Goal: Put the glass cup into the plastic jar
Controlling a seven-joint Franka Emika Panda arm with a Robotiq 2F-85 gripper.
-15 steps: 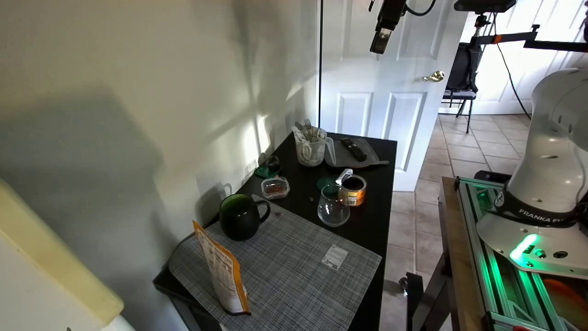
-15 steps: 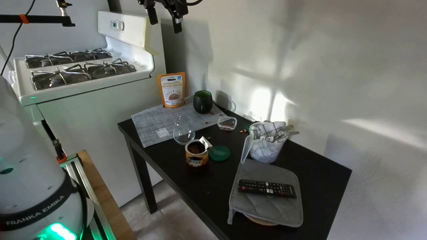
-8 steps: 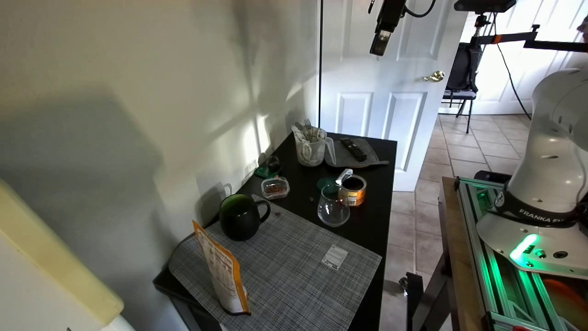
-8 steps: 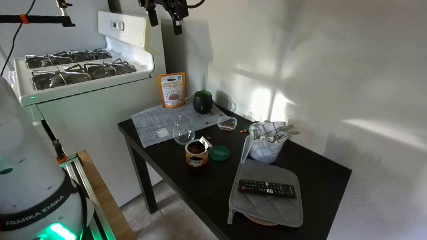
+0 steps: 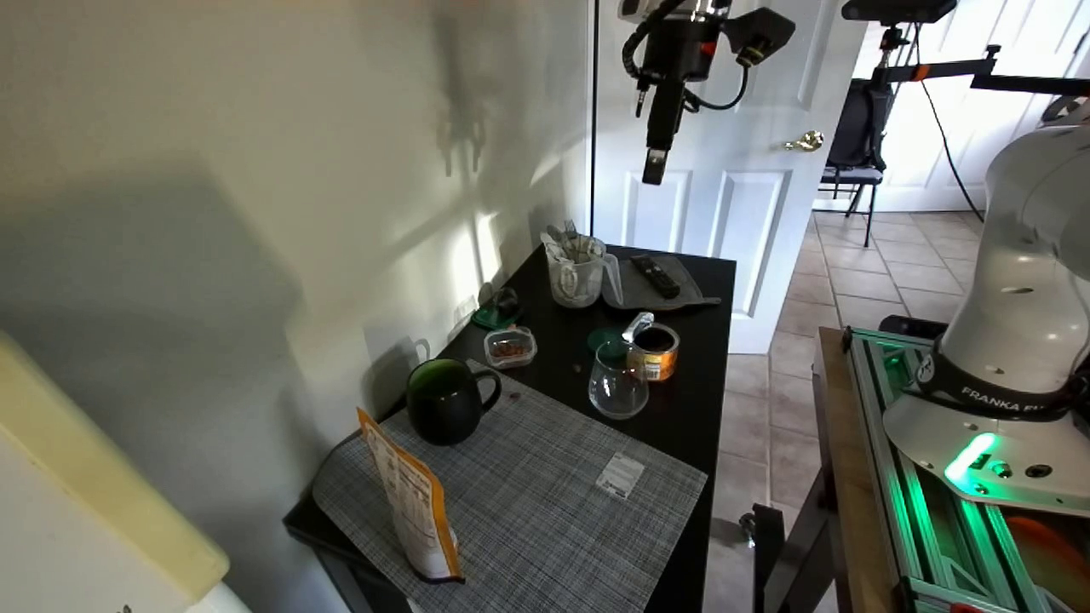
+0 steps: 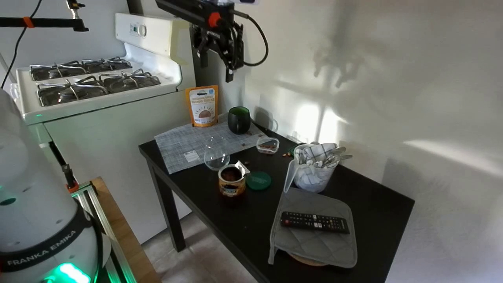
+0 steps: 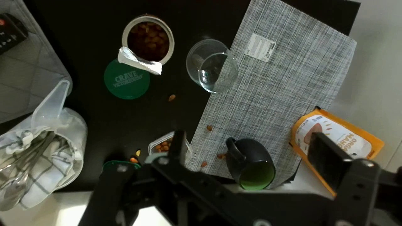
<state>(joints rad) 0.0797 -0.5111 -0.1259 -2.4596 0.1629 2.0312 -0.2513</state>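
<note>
- Black table (image 6: pixel 259 220) stands along a pale wall (image 6: pixel 444 118) lit in bright patches; a white stove (image 6: pixel 122 129) is beyond its far end in an exterior view, and a white door (image 5: pixel 702 204) shows in an exterior view.
- Gripper (image 6: pixel 216 72) hangs high over the table, pointing down, its fingers (image 7: pixel 326 163) spread wide apart.
- Glass (image 7: pixel 212 66), clear and upright, stands at the edge of a grey mat (image 7: pixel 267 94); in the wrist view it overlaps that edge.
- Jar (image 6: pixel 312 181) stands well apart from the glass, filled with a checked cloth (image 7: pixel 59 169) and cutlery (image 7: pixel 15 188).
- Pot holder (image 6: pixel 310 202), grey, lies just beside the jar, with a remote (image 6: pixel 314 222) on top.
- Can (image 6: pixel 232 186), open and holding nuts, is just beside the glass; foil (image 7: pixel 139 61) folds back at its rim.
- Green lid (image 7: pixel 127 80) lies flat beside the can.
- Mug (image 7: pixel 251 160), dark outside and green within, stands on the mat near an upright orange-edged pouch (image 6: pixel 203 106).
- Clear tray (image 5: pixel 511 349) with nuts in it sits just beside the mat.
- Loose nuts (image 7: pixel 171 97) dot the table and the mat.
- White arm base (image 5: pixel 1013 332), with a green glow low on it, stands apart from the table in both exterior views.
</note>
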